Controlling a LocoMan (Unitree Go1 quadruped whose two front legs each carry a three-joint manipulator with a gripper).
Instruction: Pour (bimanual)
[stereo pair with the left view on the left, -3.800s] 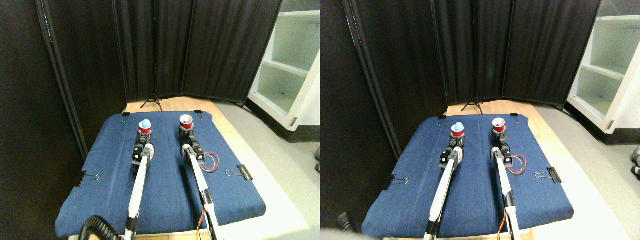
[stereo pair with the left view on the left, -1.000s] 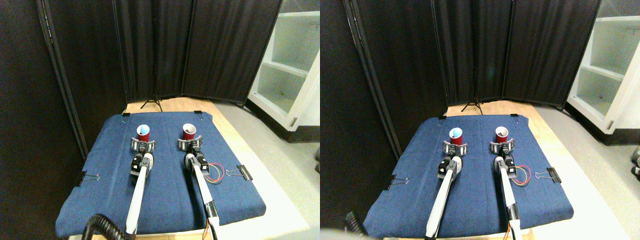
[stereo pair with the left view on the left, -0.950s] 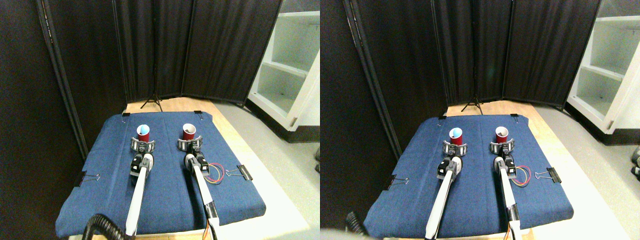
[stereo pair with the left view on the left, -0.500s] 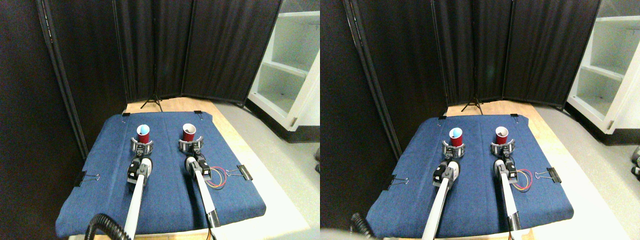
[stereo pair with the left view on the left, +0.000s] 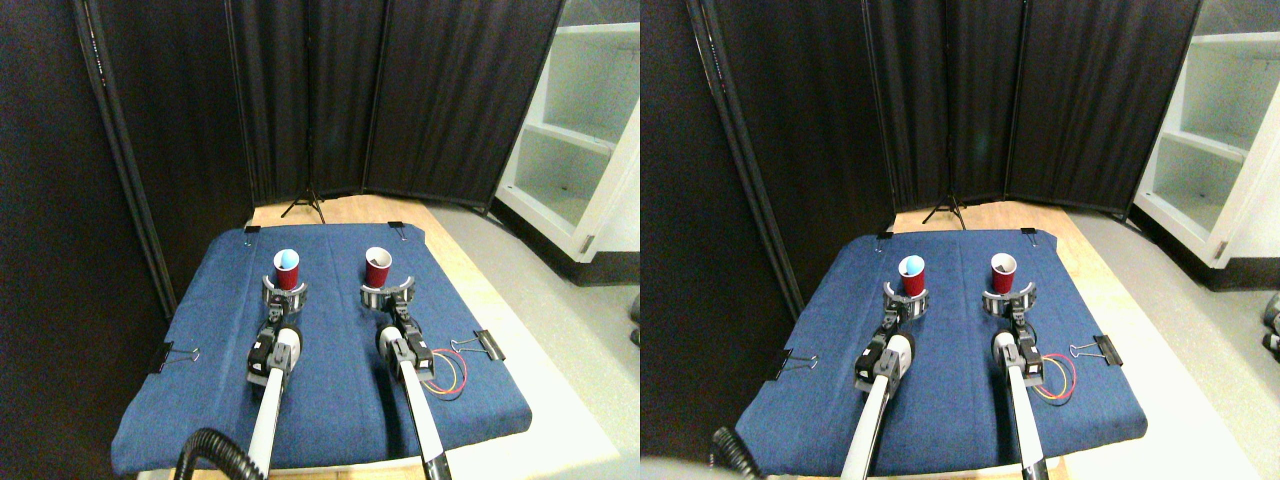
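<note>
Two red cups stand upright on the blue cloth (stereo pair with the left view on the left: 335, 330). The left cup (stereo pair with the left view on the left: 286, 272) has a light blue ball (stereo pair with the left view on the left: 287, 260) in its mouth; the right cup (stereo pair with the left view on the left: 378, 270) shows a pale empty inside. My left gripper (stereo pair with the left view on the left: 284, 294) sits open just in front of the left cup's base, its jaws spread to either side. In front of the right cup, my right gripper (stereo pair with the left view on the left: 388, 293) is open in the same way. Neither gripper holds anything.
Binder clips pin the cloth at its left edge (stereo pair with the left view on the left: 176, 354) and right edge (stereo pair with the left view on the left: 483, 345). Coloured wires (stereo pair with the left view on the left: 448, 375) loop beside the right arm. Black curtain panels (stereo pair with the left view on the left: 330, 100) and a tripod foot (stereo pair with the left view on the left: 303, 205) stand behind; a white shelf unit (stereo pair with the left view on the left: 585, 130) is at right.
Earlier both grippers held the cups off the cloth; the cups now stand released. Over the last second both arms have drawn back toward me, jaws open.
</note>
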